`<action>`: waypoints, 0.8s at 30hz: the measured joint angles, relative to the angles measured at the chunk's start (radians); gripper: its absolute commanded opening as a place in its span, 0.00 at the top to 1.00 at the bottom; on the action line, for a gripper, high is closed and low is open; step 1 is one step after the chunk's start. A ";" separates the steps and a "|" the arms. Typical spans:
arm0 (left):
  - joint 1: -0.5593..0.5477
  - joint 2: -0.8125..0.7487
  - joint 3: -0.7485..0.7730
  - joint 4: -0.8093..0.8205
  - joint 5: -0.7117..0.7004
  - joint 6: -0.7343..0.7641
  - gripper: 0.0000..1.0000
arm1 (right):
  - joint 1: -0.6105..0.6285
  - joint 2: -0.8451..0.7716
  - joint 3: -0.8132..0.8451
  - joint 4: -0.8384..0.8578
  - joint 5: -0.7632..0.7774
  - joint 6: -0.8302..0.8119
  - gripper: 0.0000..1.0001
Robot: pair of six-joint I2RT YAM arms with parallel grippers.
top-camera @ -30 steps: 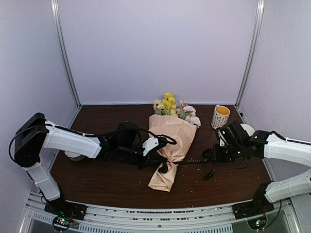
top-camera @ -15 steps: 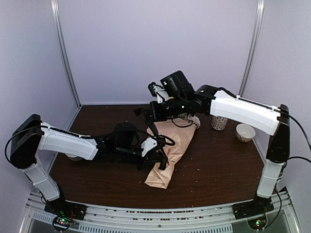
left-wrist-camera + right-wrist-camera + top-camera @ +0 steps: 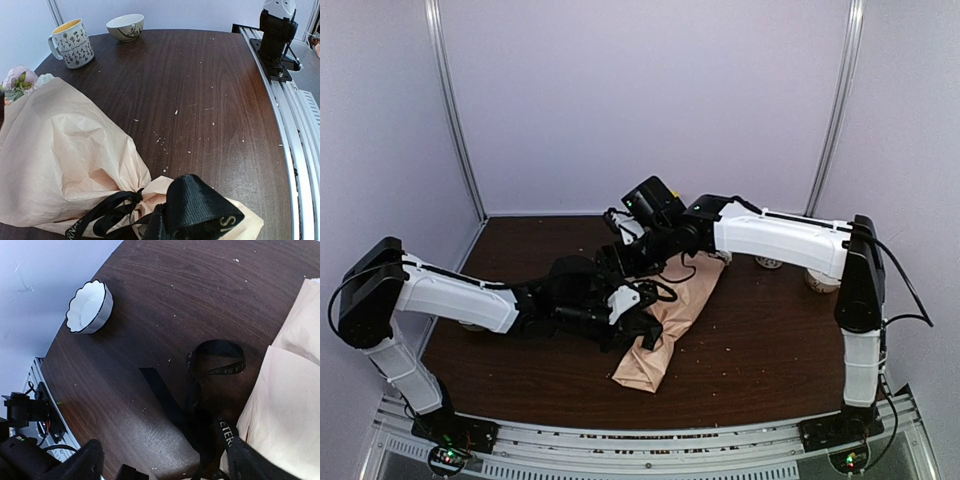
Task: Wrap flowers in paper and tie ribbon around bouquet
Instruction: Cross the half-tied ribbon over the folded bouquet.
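- The bouquet [image 3: 682, 300] lies on its side in the middle of the dark wooden desk [image 3: 215, 100]. Its narrow end points toward the near edge, and its wide end runs back and to the right, under the right arm [image 3: 780, 238].
- The paper [image 3: 65, 150] is crinkled and tan-peach. It is gathered into a tight neck, with a short flared tail below it.
- Of the flowers [image 3: 17, 79], the left wrist view shows only a pink blossom, a bit of white and some green at the wide end. In the top view the right arm covers them.
- The ribbon [image 3: 226, 371] is black with pale lettering and is knotted round the neck of the paper. In the right wrist view, one loop and a flat tail of it rest on the desk just beside the paper, on the left arm's side.
- The left end effector [image 3: 642, 322] sits low at the bouquet's neck with its jaws closed. A broad fold of ribbon bunches right against it and looks pinched there. That fold hides the fingers themselves in the wrist view.
- The right end effector [image 3: 165, 452] hangs above the loose ribbon, just beside the paper. Its fingers are spread wide and grip nothing.
- A patterned mug [image 3: 70, 42] with a yellow inside and a pale bowl [image 3: 125, 26] stand near each other at the back right of the desk, well apart from the bouquet.
- A white scalloped dish [image 3: 90, 307] sits on the left side of the desk, well apart from the ribbon loop.
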 measured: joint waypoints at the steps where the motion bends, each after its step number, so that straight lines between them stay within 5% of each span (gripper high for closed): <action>1: 0.000 0.002 0.000 0.002 0.000 -0.001 1.00 | -0.001 -0.010 -0.003 -0.011 0.010 -0.007 0.00; 14: 0.000 0.013 0.000 0.002 -0.015 -0.008 1.00 | -0.161 -0.563 -0.551 0.087 0.227 -0.026 0.00; 21: 0.000 0.020 0.001 0.001 -0.017 -0.010 1.00 | 0.039 -1.017 -1.143 0.487 0.431 -0.225 0.00; 24: 0.000 0.023 0.003 0.000 -0.017 -0.011 1.00 | 0.115 -1.081 -1.287 0.619 0.473 -0.289 0.03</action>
